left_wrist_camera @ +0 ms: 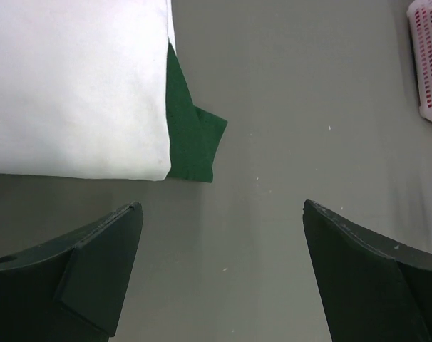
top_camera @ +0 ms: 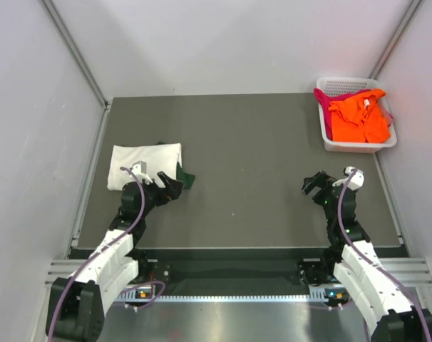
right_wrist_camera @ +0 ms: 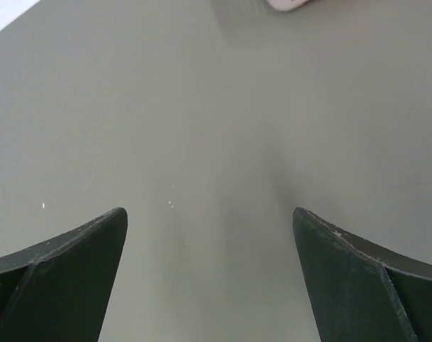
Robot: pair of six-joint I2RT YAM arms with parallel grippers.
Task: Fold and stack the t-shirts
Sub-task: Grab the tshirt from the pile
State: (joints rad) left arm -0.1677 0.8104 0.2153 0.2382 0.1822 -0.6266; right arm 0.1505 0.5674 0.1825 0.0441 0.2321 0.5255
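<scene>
surroundings: a dark grey surface (top_camera: 252, 142) closed in by pale walls on three sides; a white lattice basket (top_camera: 358, 147) stands in its far right corner, well apart from both arms.
in the way: seen from above, the left arm's wrist and cable overlap the near edge of the folded stack; the basket's wall rings the loose tees.
left fingers (top_camera: 172, 188): spread wide, holding nothing, just beside the stack's near right corner and apart from it.
right fingers (top_camera: 312, 184): spread wide, holding nothing, over bare surface on the right side, nearer than the basket.
white t-shirt (top_camera: 145, 164): folded into a flat rectangle on the left of the surface, long axis running left to right, edges roughly square to the surface.
green t-shirt (top_camera: 187, 177): lies under the white one; a narrow strip and one corner stick out along its right edge.
orange t-shirt (top_camera: 358, 120): crumpled heap on top in the basket, no clear axis; a small white tag shows near its far side.
crimson t-shirt (top_camera: 323, 100): beneath the orange one, draped over the basket's left rim.
hidden: most of the green tee; most of the crimson one.
cut off: the basket, at the frame edge in the left wrist view.
unclear: a pale shape at the top edge of the right wrist view.
</scene>
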